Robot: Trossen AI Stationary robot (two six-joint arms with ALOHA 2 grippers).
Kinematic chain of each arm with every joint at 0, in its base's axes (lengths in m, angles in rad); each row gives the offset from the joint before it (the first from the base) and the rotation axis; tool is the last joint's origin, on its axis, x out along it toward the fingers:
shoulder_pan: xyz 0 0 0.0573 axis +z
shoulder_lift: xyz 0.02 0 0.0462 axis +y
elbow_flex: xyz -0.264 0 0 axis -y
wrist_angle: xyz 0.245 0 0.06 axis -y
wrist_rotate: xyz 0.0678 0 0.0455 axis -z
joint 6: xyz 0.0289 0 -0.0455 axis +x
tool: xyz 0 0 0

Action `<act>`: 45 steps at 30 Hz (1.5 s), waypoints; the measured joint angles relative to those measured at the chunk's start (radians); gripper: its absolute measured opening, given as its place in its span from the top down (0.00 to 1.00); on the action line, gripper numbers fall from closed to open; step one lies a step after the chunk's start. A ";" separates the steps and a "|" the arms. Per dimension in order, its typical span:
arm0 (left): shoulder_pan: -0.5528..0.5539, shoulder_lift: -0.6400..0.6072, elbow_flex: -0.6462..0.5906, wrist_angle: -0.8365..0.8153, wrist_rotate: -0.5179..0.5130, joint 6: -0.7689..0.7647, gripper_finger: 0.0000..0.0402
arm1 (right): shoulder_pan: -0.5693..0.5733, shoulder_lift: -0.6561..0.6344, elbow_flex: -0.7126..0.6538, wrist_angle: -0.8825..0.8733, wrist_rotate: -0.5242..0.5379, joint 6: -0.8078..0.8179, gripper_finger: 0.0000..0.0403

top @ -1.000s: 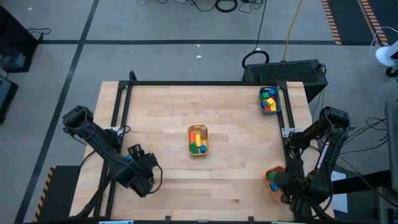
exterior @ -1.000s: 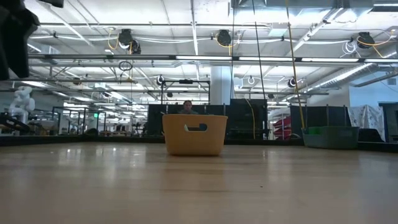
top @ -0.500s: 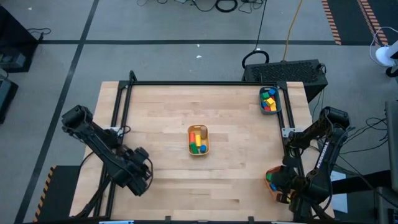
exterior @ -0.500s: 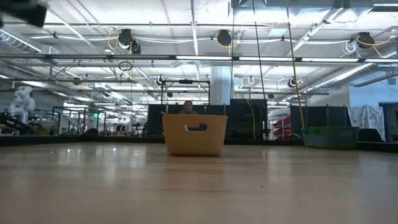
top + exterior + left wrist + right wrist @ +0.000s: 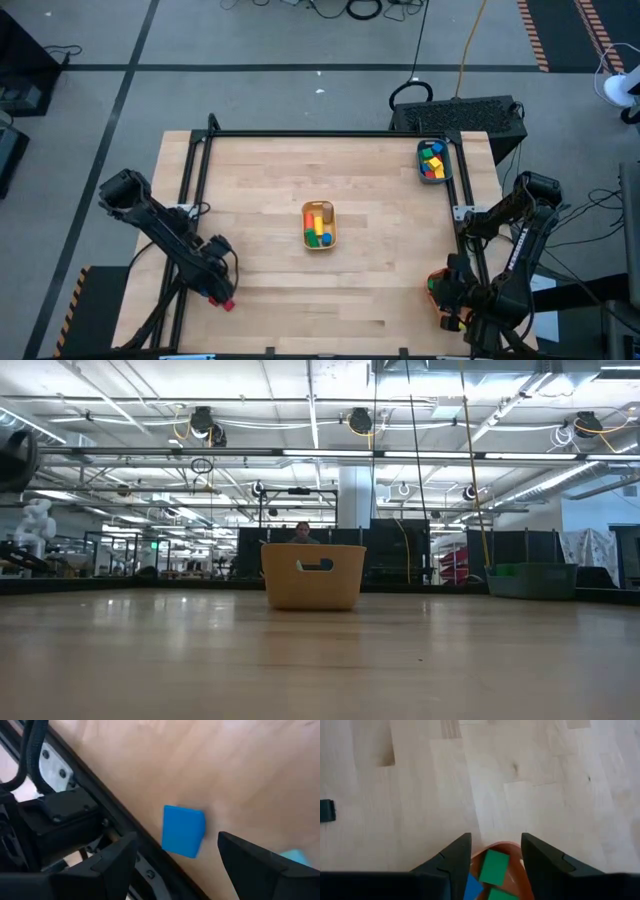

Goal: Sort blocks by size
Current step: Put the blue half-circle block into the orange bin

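My left gripper [image 5: 175, 845] hangs open low over the table's near left part [image 5: 213, 285], by the frame rail. A blue block [image 5: 183, 830] lies flat on the wood between its two fingers, apart from both. A cyan block [image 5: 295, 856] peeks out beside one finger, and a small red piece [image 5: 228, 303] shows at the gripper's near side. My right gripper [image 5: 495, 842] is open above the orange bin [image 5: 434, 287] at the near right. Green [image 5: 494, 866] and blue [image 5: 471, 886] blocks lie in that bin.
A tan bin [image 5: 319, 225] with blocks stands mid-table, and a teal bin [image 5: 432, 162] with blocks sits at the far right corner. Black frame rails [image 5: 195, 180] run along the table's left, far and right edges. Bare wood [image 5: 380, 260] lies between the bins.
My left gripper has sunk toward the table and drawn toward the left edge, tipping further down and rolling as it went. My right gripper has stayed over the orange bin and tipped, so it now covers more of the bin.
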State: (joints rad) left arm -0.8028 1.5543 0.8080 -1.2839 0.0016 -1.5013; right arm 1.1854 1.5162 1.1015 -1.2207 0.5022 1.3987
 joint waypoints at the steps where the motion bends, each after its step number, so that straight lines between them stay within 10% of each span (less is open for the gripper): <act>1: 0.000 0.000 -0.009 0.000 0.006 0.010 0.31 | -0.002 0.000 0.000 0.002 0.000 0.000 0.61; 15: 0.008 -0.009 -0.130 0.197 0.054 0.094 0.32 | -0.008 0.000 0.000 0.019 -0.002 -0.005 0.61; 25: 0.047 -0.126 -0.138 0.211 0.048 0.040 0.70 | -0.008 0.000 0.000 0.022 0.004 -0.008 0.61; 32: 0.060 -0.192 -0.131 0.207 0.014 0.015 0.70 | -0.008 0.000 0.000 0.052 0.163 -0.084 0.61; 39: 0.096 -0.235 -0.030 0.237 -0.058 0.065 0.70 | -0.027 0.000 0.000 0.246 0.440 -0.448 0.61; 45: 0.150 -0.235 0.066 0.435 -0.144 0.234 0.70 | -0.124 0.000 0.000 0.513 0.437 -0.938 0.61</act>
State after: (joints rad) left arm -0.6528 1.3197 0.8737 -0.8488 -0.1421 -1.2678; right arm 1.0610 1.5166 1.1015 -0.7074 0.9389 0.4605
